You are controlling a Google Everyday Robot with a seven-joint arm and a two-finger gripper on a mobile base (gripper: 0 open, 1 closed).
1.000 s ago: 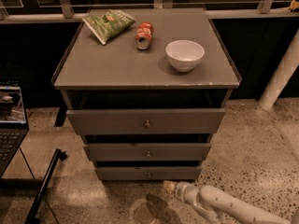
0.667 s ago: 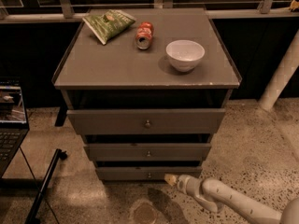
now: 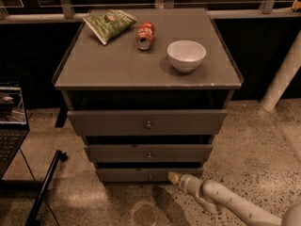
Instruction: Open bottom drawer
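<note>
The bottom drawer (image 3: pixel 127 175) is the lowest and narrowest of three grey fronts on the cabinet, with a tiny round metal knob (image 3: pixel 150 176) at its centre. It stands out only a little from the cabinet. My gripper (image 3: pixel 172 177) is at the end of the white arm (image 3: pixel 221 199), which comes in from the lower right. Its tip is just right of the knob, close against the drawer front. The mid-width drawer (image 3: pixel 148 153) and the widest top drawer (image 3: pixel 146 122) sit above.
On the cabinet top (image 3: pixel 117 65) lie a green snack bag (image 3: pixel 109 24), a red can (image 3: pixel 145 35) on its side and a white bowl (image 3: pixel 186 55). A laptop (image 3: pixel 10 121) on a stand is at the left. A white post (image 3: pixel 283 74) stands at the right. The floor is speckled stone.
The arm has moved level toward the cabinet, bringing the gripper from just in front of it to the bottom drawer front beside its knob.
</note>
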